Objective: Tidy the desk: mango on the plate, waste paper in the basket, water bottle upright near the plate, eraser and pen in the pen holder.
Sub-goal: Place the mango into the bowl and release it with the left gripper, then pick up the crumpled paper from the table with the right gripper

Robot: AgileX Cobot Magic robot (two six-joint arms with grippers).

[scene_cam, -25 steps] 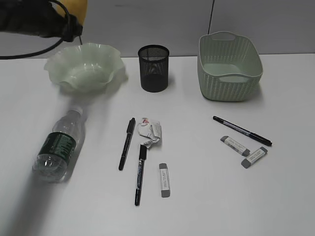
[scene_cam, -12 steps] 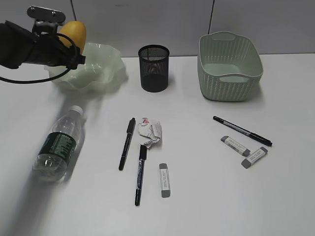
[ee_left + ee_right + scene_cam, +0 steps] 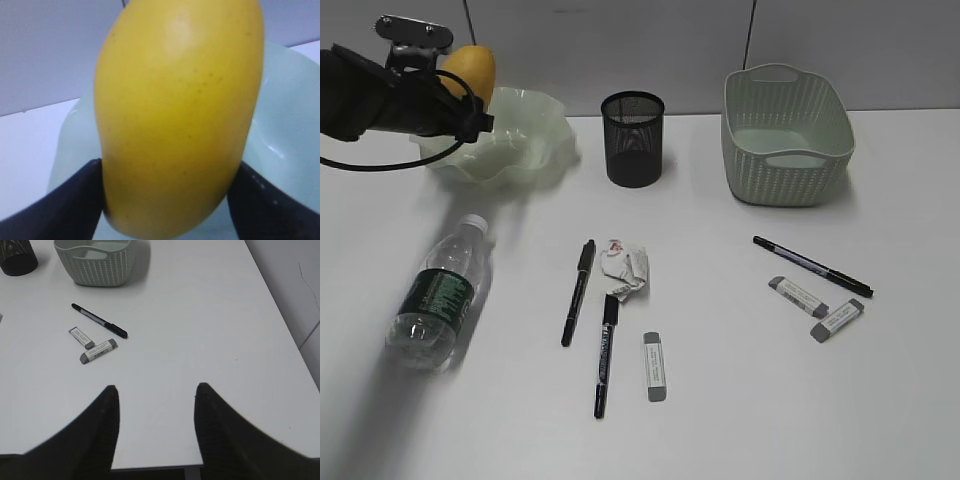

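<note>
Left gripper (image 3: 170, 200) clamped on the mango (image 3: 470, 68), holding it above the plate's (image 3: 535, 135) back-left rim; mango not yet down. Right gripper (image 3: 156, 395) parted, nothing between its fingers, hanging over bare surface (image 3: 740, 400) at the right edge. Basket (image 3: 786, 140) back right. Water bottle (image 3: 442, 295) on its side, front left, its cap end close in front of the plate. Pen holder (image 3: 633, 138) upright between plate and basket. Two pens (image 3: 578, 292) mid-surface, waste paper (image 3: 625, 268) between them at their caps; third pen (image 3: 812, 266) right. One eraser (image 3: 655, 367) centre, two (image 3: 800, 296) right.
</note>
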